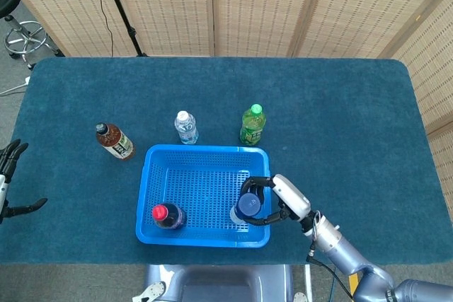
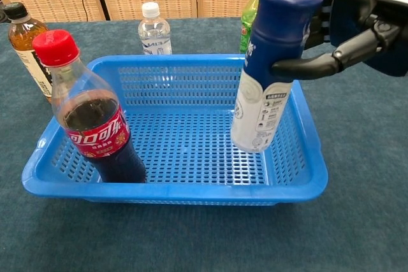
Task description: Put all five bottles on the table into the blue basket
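Teal table | bottle in right robot hand (over basket)

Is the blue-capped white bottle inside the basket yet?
Not yet, held upright: the right hand grips the white bottle, its base still above the blue basket.

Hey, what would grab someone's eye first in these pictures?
The right hand holds a blue-capped white bottle upright over the right side of the blue basket. A red-capped cola bottle already stands in its front left corner.
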You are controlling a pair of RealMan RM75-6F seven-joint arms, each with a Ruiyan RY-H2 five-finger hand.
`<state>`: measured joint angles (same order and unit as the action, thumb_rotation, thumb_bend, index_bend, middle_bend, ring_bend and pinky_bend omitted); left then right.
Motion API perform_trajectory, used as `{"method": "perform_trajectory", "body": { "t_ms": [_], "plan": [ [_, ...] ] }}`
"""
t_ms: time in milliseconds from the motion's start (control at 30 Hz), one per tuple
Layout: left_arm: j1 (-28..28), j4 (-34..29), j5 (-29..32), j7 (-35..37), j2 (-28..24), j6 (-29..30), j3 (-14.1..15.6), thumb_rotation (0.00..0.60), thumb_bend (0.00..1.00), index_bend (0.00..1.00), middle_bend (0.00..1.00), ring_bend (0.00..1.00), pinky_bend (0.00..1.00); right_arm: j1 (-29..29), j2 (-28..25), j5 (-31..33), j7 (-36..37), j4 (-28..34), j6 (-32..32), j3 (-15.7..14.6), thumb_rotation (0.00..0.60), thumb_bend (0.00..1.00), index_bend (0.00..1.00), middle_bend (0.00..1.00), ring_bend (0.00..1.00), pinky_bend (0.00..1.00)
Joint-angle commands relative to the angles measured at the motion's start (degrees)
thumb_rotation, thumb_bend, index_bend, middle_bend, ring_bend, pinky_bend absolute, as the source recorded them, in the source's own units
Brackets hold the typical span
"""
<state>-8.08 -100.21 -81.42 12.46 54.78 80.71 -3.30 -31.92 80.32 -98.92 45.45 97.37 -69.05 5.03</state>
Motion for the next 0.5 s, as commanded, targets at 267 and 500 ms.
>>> {"method": "perform_trajectory", "body": {
  "t_ms": [267, 500],
  "plan": [
    [0.2, 0.3, 0.2, 1.3, -0.3, -0.3, -0.2, 0.600, 0.04, 0.00, 0.00, 0.00, 0.00, 0.4, 3.8, -5.2, -3.7, -5.6, -2.7, -5.5, 0.600, 0.20, 0.51, 0.55, 0.53, 0.64],
    [0.4, 0.3, -0.3, 1.7, -0.5, -0.3, -0.2, 0.600, 0.04, 0.00, 0.00, 0.00, 0.00, -1.1, 0.8, -7.2, -2.5, -5.6, -0.5, -9.8, 0.600, 0.00, 0.07, 0.06, 0.07, 0.22]
  ]
}}
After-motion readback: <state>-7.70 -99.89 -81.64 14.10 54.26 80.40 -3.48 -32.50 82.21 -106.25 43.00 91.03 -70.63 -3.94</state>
